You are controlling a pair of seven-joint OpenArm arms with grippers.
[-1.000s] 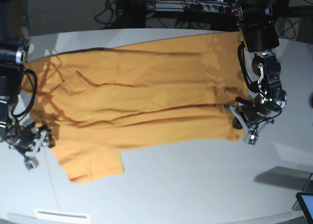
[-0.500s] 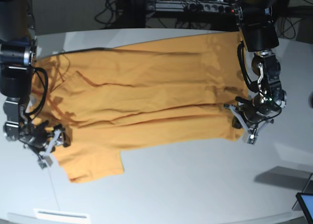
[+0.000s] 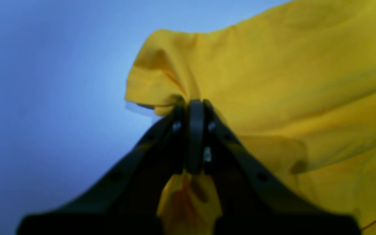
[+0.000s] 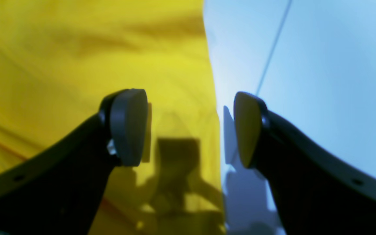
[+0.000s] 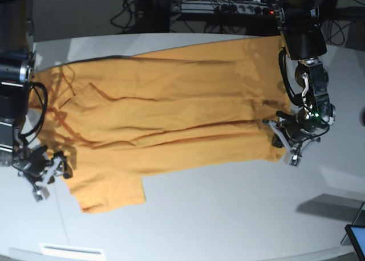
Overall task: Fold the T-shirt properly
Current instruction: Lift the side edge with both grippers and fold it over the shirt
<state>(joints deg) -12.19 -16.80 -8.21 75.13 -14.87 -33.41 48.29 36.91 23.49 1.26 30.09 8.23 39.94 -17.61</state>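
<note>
1. Lying spread over the grey table (image 5: pixel 228 215), the T-shirt (image 5: pixel 171 118) stretches across most of the base view, one short sleeve hanging toward the near edge at the lower left.
2. The left gripper (image 3: pixel 191 107) (on the right side of the base view) has its jaws pressed together on a bunched corner of the T-shirt's hem; the wrist view shows yellow cloth pinched between the dark fingers (image 3: pixel 194 137) and puckered into a small raised fold just above them.
3. In the base view that same gripper (image 5: pixel 283 140) sits at the shirt's lower right corner, with the arm reaching down from the far side of the table.
4. The right gripper (image 4: pixel 191 127) stands wide, with nothing between its jaws. One pad (image 4: pixel 127 125) is over the yellow cloth and the other over bare table, so the shirt's edge runs through the gap.
5. Whether either pad touches the cloth is hard to tell, since the wrist view is blurred.
6. In the base view the right gripper (image 5: pixel 48 172) is low at the left, just beside the sleeve's edge.
7. A thin line (image 4: pixel 273 49) crosses the table past the shirt's edge.
</note>
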